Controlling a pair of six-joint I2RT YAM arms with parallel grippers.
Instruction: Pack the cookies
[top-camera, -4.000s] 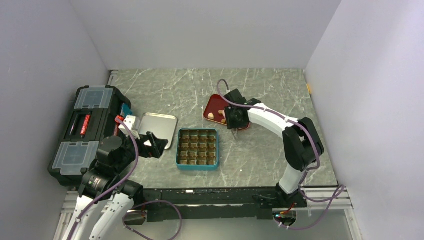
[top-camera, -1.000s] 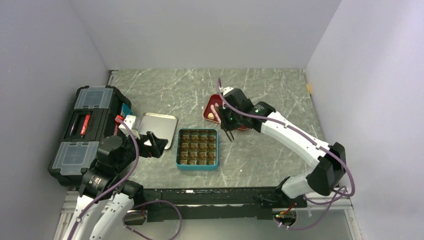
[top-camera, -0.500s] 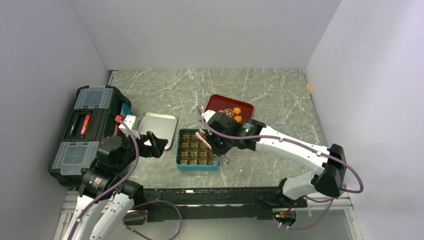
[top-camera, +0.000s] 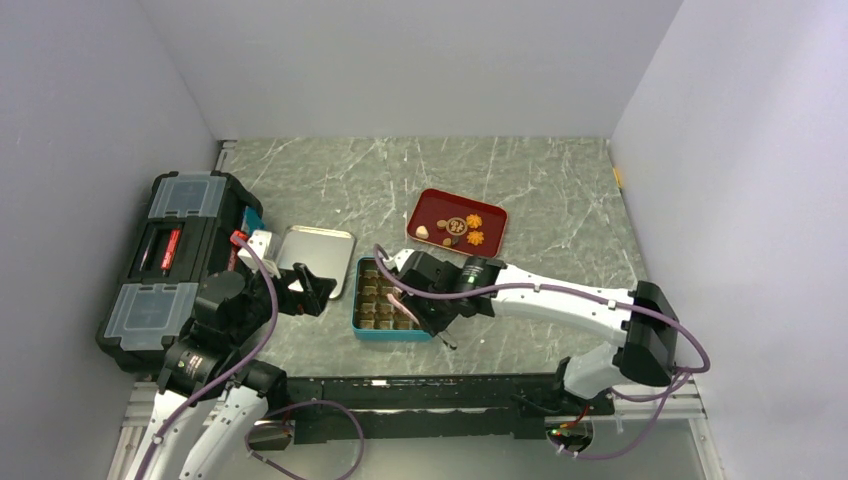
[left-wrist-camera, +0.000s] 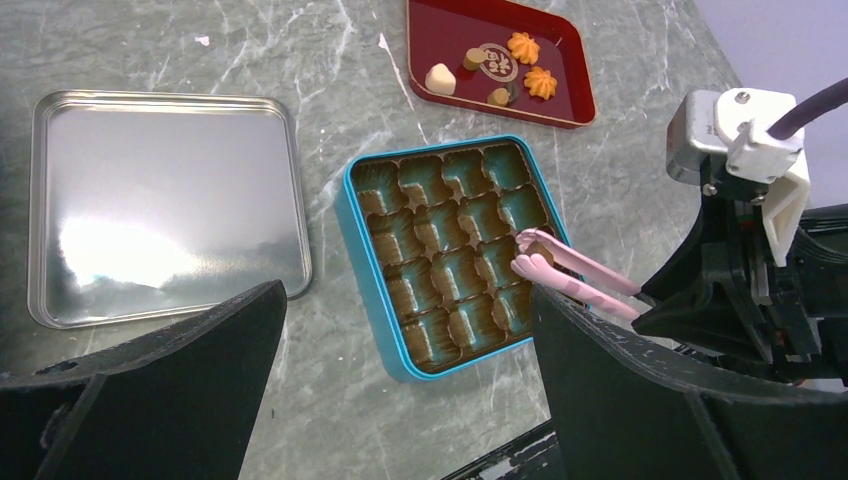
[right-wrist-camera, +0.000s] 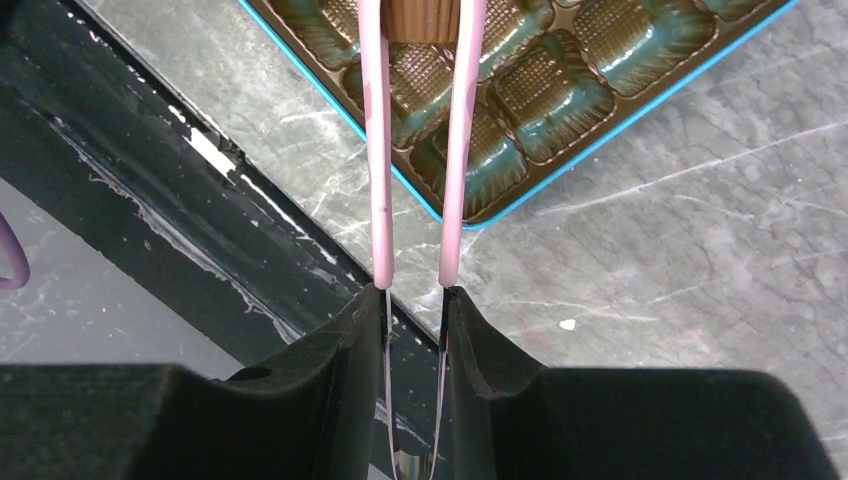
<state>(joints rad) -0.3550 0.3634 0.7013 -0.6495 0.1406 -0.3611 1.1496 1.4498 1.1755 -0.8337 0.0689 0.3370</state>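
Cookies (left-wrist-camera: 521, 46) mostly lie on the red tray (left-wrist-camera: 440, 25); the teal tin (left-wrist-camera: 420, 230) looks empty, while the right gripper (right-wrist-camera: 415, 296) clamps pink tongs (right-wrist-camera: 460, 150) pinching one tan piece (right-wrist-camera: 420, 15) above it.

My overhead camera sits high behind the arm bases and looks down and forward from far off, taking in the whole table (top-camera: 560, 180). My left wrist camera faces forward and down from middling range across the lid (left-wrist-camera: 160, 210), the tin (left-wrist-camera: 366, 268) and the red tray (left-wrist-camera: 560, 70) of cookies (left-wrist-camera: 497, 62), all of which the overhead view shares. My right wrist camera peers down along the tongs (right-wrist-camera: 378, 150) from very close at one corner of that tin, and my left wrist view catches the same tongs.
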